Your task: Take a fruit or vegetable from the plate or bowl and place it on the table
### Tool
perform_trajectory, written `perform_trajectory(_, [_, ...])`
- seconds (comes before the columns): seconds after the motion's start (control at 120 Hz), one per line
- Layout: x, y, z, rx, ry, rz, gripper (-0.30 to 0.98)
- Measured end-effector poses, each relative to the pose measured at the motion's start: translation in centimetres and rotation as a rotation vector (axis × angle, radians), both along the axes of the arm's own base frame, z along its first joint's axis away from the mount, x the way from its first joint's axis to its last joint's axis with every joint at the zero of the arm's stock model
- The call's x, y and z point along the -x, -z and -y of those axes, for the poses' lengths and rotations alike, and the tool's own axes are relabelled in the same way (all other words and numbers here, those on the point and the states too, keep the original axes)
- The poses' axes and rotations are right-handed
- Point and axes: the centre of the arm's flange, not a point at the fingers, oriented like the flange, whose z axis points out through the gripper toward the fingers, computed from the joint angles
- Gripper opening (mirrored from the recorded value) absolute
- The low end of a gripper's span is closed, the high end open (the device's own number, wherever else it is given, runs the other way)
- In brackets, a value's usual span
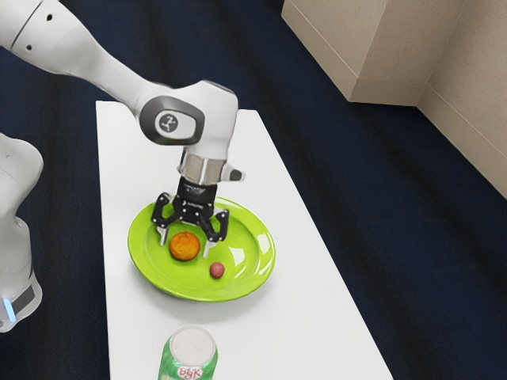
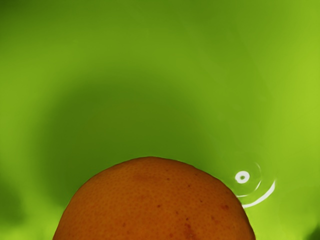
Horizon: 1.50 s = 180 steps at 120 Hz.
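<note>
Two fingers (image 1: 221, 228) stand open, with gaps either side of the orange (image 1: 184, 246), which sits on the green plate (image 1: 162, 277) between their tips; closing inward across it looks like the next move.

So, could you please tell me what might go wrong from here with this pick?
The black two-finger gripper is open around the round orange fruit; if one finger touches first, the fruit could roll on the glossy green plate. A small reddish ball lies close to one finger and might get nudged. The green metal can near the plate could be knocked during placing.
</note>
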Motion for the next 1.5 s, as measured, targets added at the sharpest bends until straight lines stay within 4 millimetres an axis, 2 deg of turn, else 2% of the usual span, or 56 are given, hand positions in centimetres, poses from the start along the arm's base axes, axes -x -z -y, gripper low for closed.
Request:
perform_trajectory(0.125, [-0.1, 0.1, 0.1, 0.001, 0.003, 0.005, 0.55])
perform_trajectory(0.283, [-0.1, 0.8, 0.1, 0.005, 0.002, -0.007, 0.48])
perform_trajectory(0.358, [-0.1, 0.9, 0.1, 0.008, 0.0, -0.008, 0.38])
perform_trajectory(0.433, [-0.1, 0.7, 0.0, 0.01, -0.001, -0.003, 0.34])
perform_trajectory(0.492, [-0.2, -0.2, -0.1, 0.013, -0.002, 0.018, 0.31])
perform_trajectory(0.575, [-1.0, -3.4, -0.9, 0.013, -0.009, 0.096, 0.3])
perform_trajectory(0.625, [-1.8, -5.7, -2.4, 0.004, -0.034, 0.148, 0.29])
perform_trajectory(0.683, [-2.9, -8.7, -5.1, -0.017, -0.085, 0.216, 0.29])
perform_trajectory(0.808, [-3.6, -12.7, -13.5, -0.065, -0.25, 0.296, 0.31])
perform_trajectory(0.858, [-3.4, -13.4, -16.0, -0.08, -0.296, 0.305, 0.31])
perform_trajectory(0.917, [-3.2, -13.6, -17.8, -0.088, -0.324, 0.304, 0.3])
perform_trajectory(1.033, [-2.9, -13.2, -19.7, -0.086, -0.339, 0.294, 0.31])
perform_trajectory(1.083, [-2.8, -13.2, -20.0, -0.085, -0.335, 0.293, 0.32])
perform_trajectory(1.15, [-2.8, -13.3, -20.0, -0.082, -0.323, 0.3, 0.45])
perform_trajectory(1.233, [-2.6, -13.5, -20.1, -0.079, -0.312, 0.307, 0.56])
perform_trajectory(1.333, [-2.6, -13.5, -20.1, -0.077, -0.3, 0.313, 0.62])
perform_trajectory(1.408, [-2.7, -13.3, -21.0, -0.078, -0.32, 0.309, 0.65])
perform_trajectory(1.433, [-2.8, -13.9, -21.0, -0.072, -0.328, 0.319, 0.65])
perform_trajectory(1.45, [-3.2, -15.1, -20.4, -0.077, -0.324, 0.339, 0.66])
perform_trajectory(1.475, [-3.9, -17.3, -18.6, -0.101, -0.304, 0.372, 0.66])
perform_trajectory(1.5, [-4.9, -20.3, -15.8, -0.129, -0.277, 0.406, 0.66])
